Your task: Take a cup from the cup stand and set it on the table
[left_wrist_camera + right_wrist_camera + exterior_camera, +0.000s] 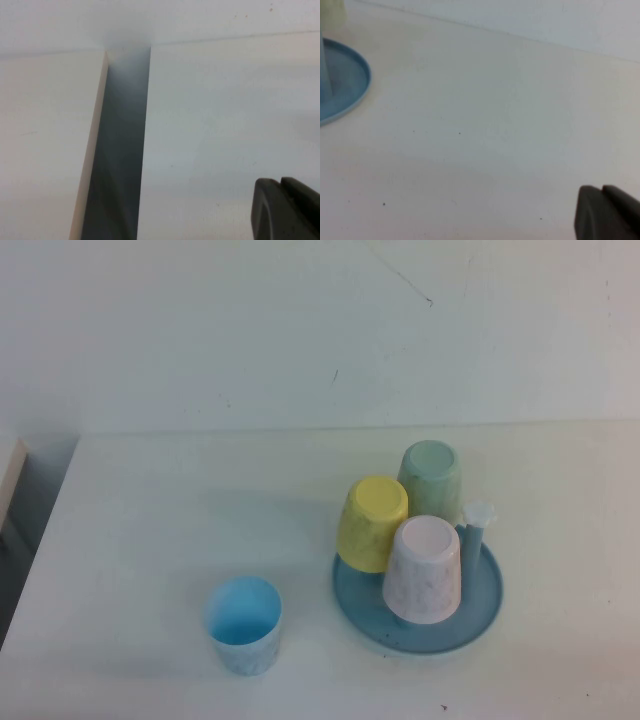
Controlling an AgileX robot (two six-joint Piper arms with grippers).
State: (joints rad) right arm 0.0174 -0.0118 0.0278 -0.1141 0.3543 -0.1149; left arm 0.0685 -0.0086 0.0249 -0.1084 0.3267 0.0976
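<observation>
- Left gripper (286,186): fingers pressed together, empty, above bare table (215,125).
- Right gripper (605,194): likewise closed, empty, near cup stand (350,85).
- Pink cup (424,570) inverted on stand's 6 o'clock peg.

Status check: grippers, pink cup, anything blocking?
Left gripper shut, parked by table edge gap. Right gripper shut, low over table, beside cup stand. Pink cup inverted on its peg, untouched. Yellow cup crowds it.

Pink cup (424,568) inverted on blue cup stand (480,612)
</observation>
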